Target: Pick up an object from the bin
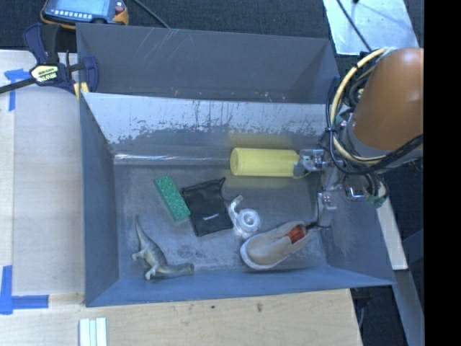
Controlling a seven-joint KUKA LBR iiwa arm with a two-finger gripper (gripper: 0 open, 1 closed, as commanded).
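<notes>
- In the camera view I am taking the yellow cylinder (263,162) as my landmark. It is lying on its side along the foot of the bin's (97,193) back slope, which I judge is where a round thing comes to rest.
- The claw (322,209) is hanging just past the cylinder's right end and a little below it. The arm's orange cover (392,96) is sitting up and to the right of it. I cannot tell whether the claw is clenched or released, and I am seeing nothing gripped in it.
- A small pale shoe (277,245) with a red lining is lying below the cylinder and slightly to its right. Its open heel end is pointing at the claw's tip, but I cannot tell whether the two are touching. I am judging the shoe the likeliest pick because it is nearest and its soft rim is offering an edge to pinch.
- Below-left of the cylinder, a clear plastic piece (245,218), a black pouch (207,206) and a green block (171,197) are lying close together. A toy dinosaur (155,254) is lying farther down-left, well apart from the claw.
</notes>
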